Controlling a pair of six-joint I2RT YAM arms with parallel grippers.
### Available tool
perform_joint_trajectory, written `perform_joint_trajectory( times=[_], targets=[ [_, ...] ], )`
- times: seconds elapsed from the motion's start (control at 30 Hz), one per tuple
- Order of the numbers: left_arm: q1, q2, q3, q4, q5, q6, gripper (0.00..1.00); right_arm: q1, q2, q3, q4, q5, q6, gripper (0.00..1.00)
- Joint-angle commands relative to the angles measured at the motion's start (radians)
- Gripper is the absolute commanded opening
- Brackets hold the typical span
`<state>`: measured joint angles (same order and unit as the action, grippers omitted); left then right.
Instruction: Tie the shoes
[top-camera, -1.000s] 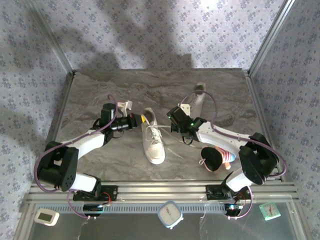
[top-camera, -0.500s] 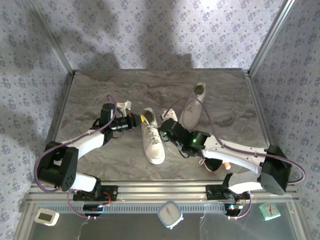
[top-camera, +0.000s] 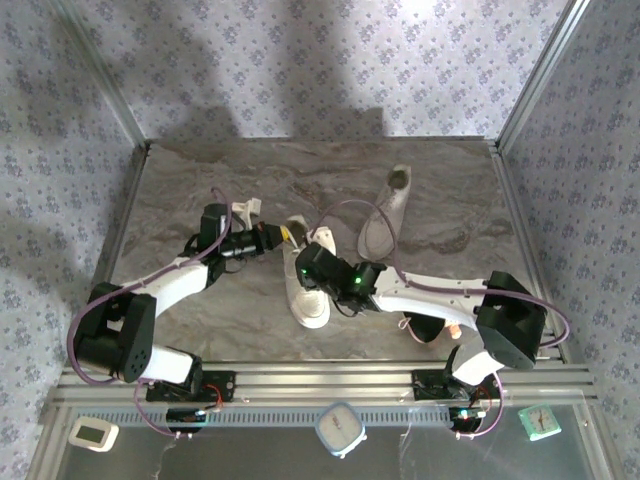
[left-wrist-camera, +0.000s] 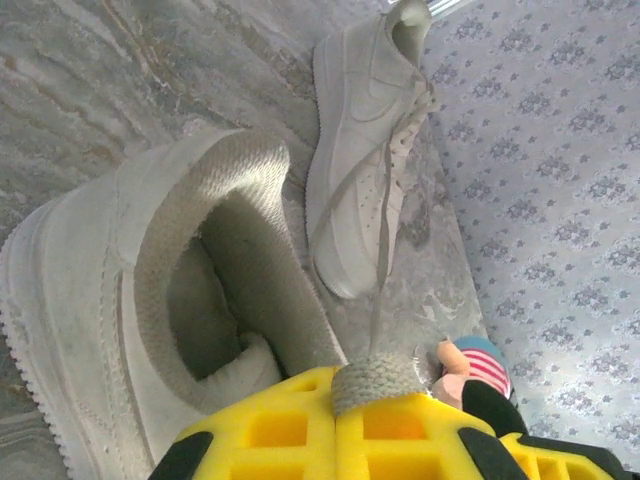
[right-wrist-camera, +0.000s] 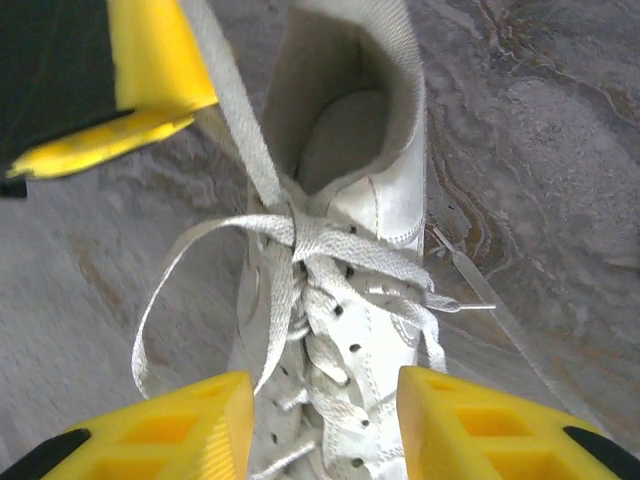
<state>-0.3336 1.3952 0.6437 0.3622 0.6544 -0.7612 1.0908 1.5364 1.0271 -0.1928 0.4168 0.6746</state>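
While one lace (right-wrist-camera: 235, 120) is drawn taut by the clamped left tool (left-wrist-camera: 335, 400), the right tool (right-wrist-camera: 325, 400) is poised half-open above the crossed laces (right-wrist-camera: 330, 250) of the near shoe (top-camera: 310, 305) — likely so a strand can be taken; the second shoe (top-camera: 385, 215) is seen farther back on the tabletop (top-camera: 200, 180).

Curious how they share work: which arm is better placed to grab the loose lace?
Probably right: its end effector hangs open over the shoe's loose lace; the left end effector is pinching the other lace.

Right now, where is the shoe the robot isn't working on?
In the top view the spare shoe lies right of centre near the back edge of the table, beyond the right arm.
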Motion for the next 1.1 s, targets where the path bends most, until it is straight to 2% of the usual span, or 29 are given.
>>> perform_joint_trajectory(
  times=[0.0,0.73,0.83,1.07],
  targets=[
    [0.005,-0.001,0.036,-0.005,-0.004,-0.003,0.0,0.0,0.044,0.046,-0.009,0.022,0.157,0.42],
    [0.009,-0.008,0.025,0.002,0.004,-0.003,0.0,-0.014,0.159,0.133,-0.015,-0.036,0.168,0.35],
    [0.01,-0.014,0.022,0.003,0.004,0.0,0.0,-0.02,0.18,0.153,-0.045,-0.017,0.168,0.31],
    [0.013,-0.019,0.017,0.004,0.005,0.003,0.0,-0.019,0.181,0.157,-0.082,0.017,0.174,0.14]
  ],
)
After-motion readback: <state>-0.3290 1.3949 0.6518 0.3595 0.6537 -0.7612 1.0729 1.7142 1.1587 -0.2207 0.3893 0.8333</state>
